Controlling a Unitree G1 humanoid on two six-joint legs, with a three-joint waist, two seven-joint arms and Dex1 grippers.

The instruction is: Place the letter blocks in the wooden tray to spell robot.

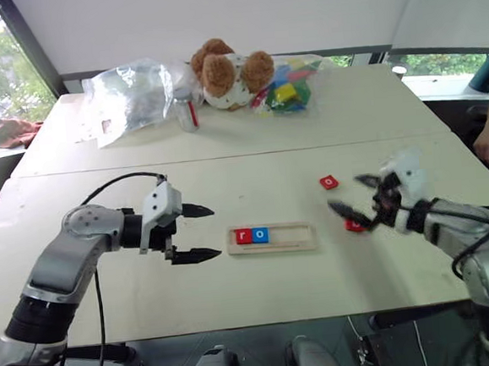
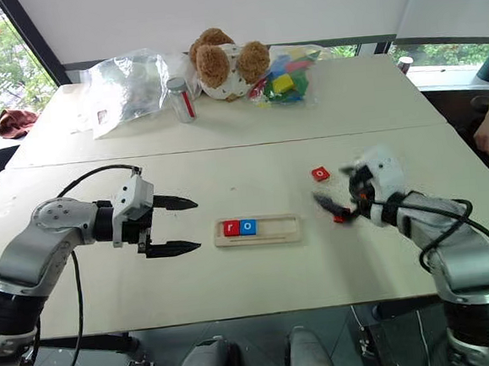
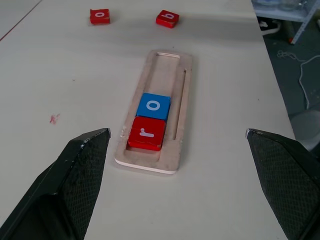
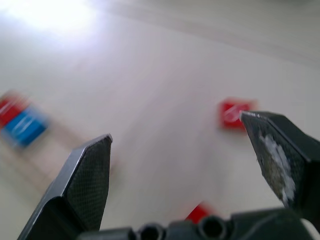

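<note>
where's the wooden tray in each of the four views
Left eye view: wooden tray low centre, between the grippers.
Right eye view: tray low centre.
Left wrist view: tray in the middle, running away from the fingers.
Right wrist view: blurred pale strip at the left edge.
Shared landmark: the blue o block.

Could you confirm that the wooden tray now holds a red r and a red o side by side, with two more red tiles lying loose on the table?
Not quite: the o in the wooden tray is blue, not red, as the left wrist view shows. The red r sits beside it, and two red tiles do lie loose on the table.
</note>
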